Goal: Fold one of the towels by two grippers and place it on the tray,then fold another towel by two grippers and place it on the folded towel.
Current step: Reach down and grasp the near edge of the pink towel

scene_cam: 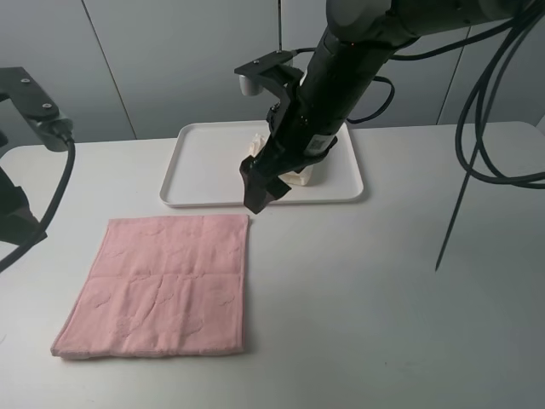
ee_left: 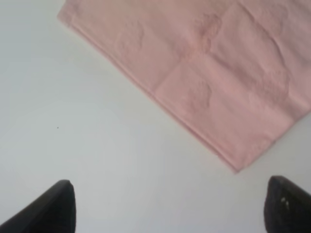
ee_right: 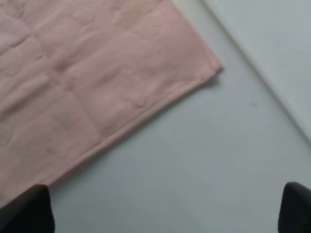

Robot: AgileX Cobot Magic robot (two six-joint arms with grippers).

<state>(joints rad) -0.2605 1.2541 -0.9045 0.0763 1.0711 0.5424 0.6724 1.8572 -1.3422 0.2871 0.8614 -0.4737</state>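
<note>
Your left hand (ee_left: 167,211) and right hand (ee_right: 165,211) gape empty; the flat, squarish pink terry towel (scene_cam: 162,285) lies parallel to the tray (scene_cam: 209,166).

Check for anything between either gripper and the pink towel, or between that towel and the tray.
Nothing visible does. Only bare table shows between the left gripper, the right gripper and the pink towel. A bare strip of table separates that towel from the tray holding the cream towel.

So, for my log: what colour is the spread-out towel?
Towel: pale pink, best in exterior high view.
</note>
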